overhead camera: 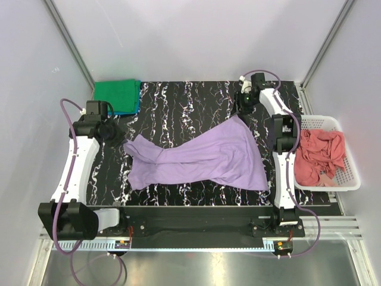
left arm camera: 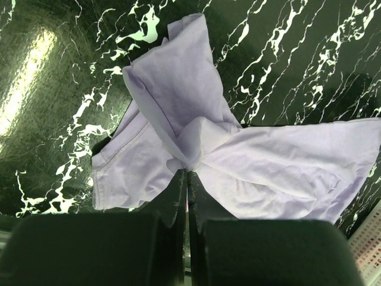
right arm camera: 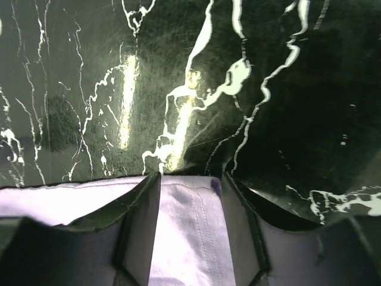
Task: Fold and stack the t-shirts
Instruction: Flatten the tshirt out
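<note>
The light purple t-shirt lies stretched across the middle of the black marbled table. My left gripper is shut on its bunched left end, which the left wrist view shows pinched between the fingertips, with the shirt spreading beyond. My right gripper is at the shirt's far right corner. Its jaws stand apart, and a stitched hem of the shirt lies between them. A folded bright green t-shirt sits on a blue one at the back left. Salmon pink shirts lie crumpled in the basket.
The white lattice basket stands off the table's right edge, beside the right arm. White walls close in the back and both sides. The arm bases sit along the near edge.
</note>
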Controlling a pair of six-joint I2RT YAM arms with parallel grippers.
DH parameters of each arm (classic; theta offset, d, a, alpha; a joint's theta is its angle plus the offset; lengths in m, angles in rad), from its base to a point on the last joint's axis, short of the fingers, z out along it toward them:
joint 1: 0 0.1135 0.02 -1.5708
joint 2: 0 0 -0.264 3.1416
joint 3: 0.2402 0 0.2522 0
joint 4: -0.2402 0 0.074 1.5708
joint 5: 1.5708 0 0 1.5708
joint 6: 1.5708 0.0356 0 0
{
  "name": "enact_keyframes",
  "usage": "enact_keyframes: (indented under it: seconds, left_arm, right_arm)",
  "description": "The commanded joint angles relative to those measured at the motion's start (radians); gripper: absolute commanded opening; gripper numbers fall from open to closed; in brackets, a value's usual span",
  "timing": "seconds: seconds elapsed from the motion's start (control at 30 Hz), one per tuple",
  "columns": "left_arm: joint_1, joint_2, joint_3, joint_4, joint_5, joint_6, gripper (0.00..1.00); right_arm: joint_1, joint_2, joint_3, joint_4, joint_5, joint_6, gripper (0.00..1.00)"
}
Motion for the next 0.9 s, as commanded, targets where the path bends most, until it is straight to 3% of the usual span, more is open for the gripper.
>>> enact_keyframes:
  seconds: [0.0, 0.2, 0.43, 0.5, 0.63, 0.77, 0.87]
  left_arm:
    - [0.004, -0.001, -0.008, 0.044, 0.028, 0.017, 0.00]
    - [0.002, 0.005, 0.001, 0.044, 0.030, 0.018, 0.00]
    - [0.002, 0.011, -0.006, 0.053, 0.025, 0.015, 0.00]
    - [0.004, 0.014, -0.011, 0.058, 0.013, 0.014, 0.00]
    - [0.004, 0.026, -0.013, 0.079, 0.008, 0.008, 0.00]
    - [0.002, 0.061, 0.065, 0.096, -0.007, -0.020, 0.00]
    - [0.007, 0.106, 0.211, 0.087, -0.007, -0.063, 0.00]
  right_arm:
    - [0.020, 0.029, 0.031, -0.055, 0.090, -0.045, 0.51]
    - [0.017, 0.027, 0.013, -0.064, 0.138, -0.073, 0.43]
    - [0.015, 0.004, -0.022, -0.052, 0.113, -0.092, 0.41]
    - [0.015, 0.009, -0.013, -0.049, 0.107, -0.092, 0.32]
    - [0.014, 0.001, 0.002, -0.041, 0.133, -0.076, 0.00]
    - [0.012, -0.064, 0.104, -0.065, 0.237, 0.002, 0.00]
    - [0.011, -0.170, 0.224, -0.096, 0.358, 0.081, 0.00]
